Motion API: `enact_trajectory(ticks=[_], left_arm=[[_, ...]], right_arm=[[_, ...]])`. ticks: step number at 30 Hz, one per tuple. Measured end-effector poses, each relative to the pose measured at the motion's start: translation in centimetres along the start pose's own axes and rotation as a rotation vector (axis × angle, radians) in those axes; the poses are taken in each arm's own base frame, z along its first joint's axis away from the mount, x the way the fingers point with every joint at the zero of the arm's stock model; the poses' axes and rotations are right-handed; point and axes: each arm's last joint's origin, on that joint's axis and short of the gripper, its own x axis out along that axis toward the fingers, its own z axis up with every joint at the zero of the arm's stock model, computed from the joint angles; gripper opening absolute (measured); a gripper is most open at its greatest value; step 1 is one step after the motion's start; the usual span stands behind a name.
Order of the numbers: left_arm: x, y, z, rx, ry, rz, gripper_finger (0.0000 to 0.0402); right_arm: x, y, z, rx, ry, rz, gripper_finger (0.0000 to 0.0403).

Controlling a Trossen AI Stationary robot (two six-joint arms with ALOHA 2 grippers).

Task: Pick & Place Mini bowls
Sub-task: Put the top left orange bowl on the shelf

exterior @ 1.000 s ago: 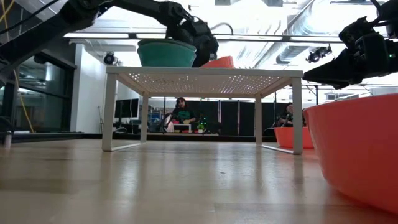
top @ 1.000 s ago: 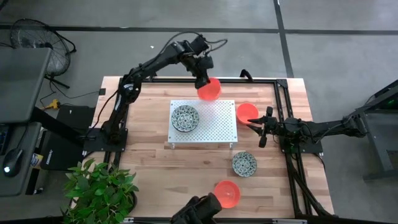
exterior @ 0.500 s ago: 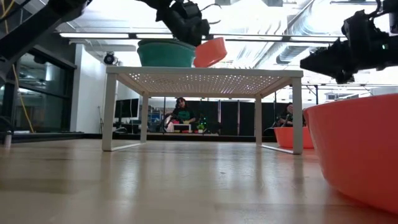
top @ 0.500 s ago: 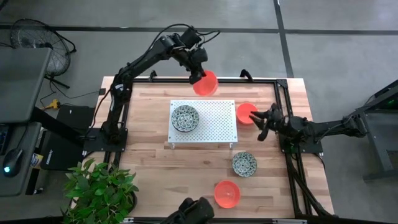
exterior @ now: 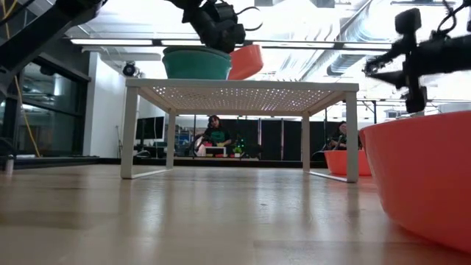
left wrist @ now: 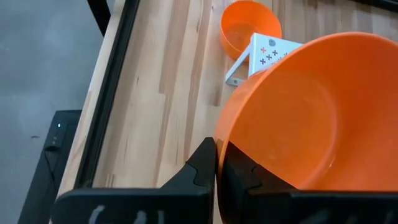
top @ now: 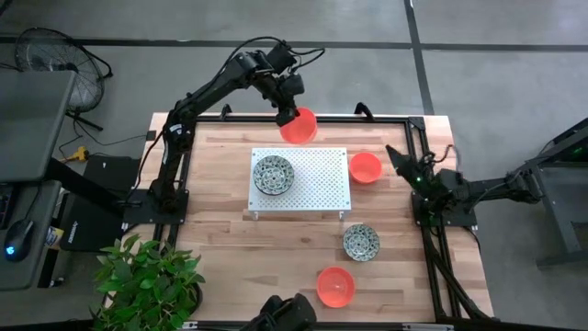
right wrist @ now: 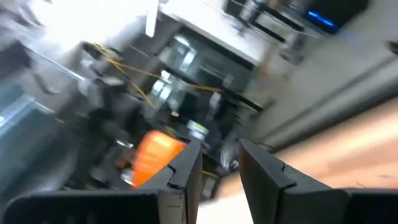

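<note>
Fingers (left wrist: 219,163) pinch orange bowl (top: 298,126) above wooden table (top: 211,184).

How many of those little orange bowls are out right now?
3. One orange bowl is held up by the left gripper near the table's far edge, one sits right of the white platform, one near the front edge. More may be hidden.

Three orange-red bowls (top: 298,126), two grey-green speckled bowls (top: 273,174), white perforated platform (top: 322,184).
</note>
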Motion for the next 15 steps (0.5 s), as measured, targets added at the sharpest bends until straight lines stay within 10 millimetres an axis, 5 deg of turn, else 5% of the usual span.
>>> enact_trajectory(ticks=[8, 15], left_arm=[[0.0, 0.0, 0.2, 0.009, -0.023, -0.002, 0.0], [0.0, 0.1, 0.3, 0.013, -0.036, -0.005, 0.0]], right_arm=[[-0.4, 3.9, 2.4, -0.28, -0.038, 0.424, 0.0094], [1.0, 10.1, 4.8, -0.696, 0.099, 0.352, 0.0094]])
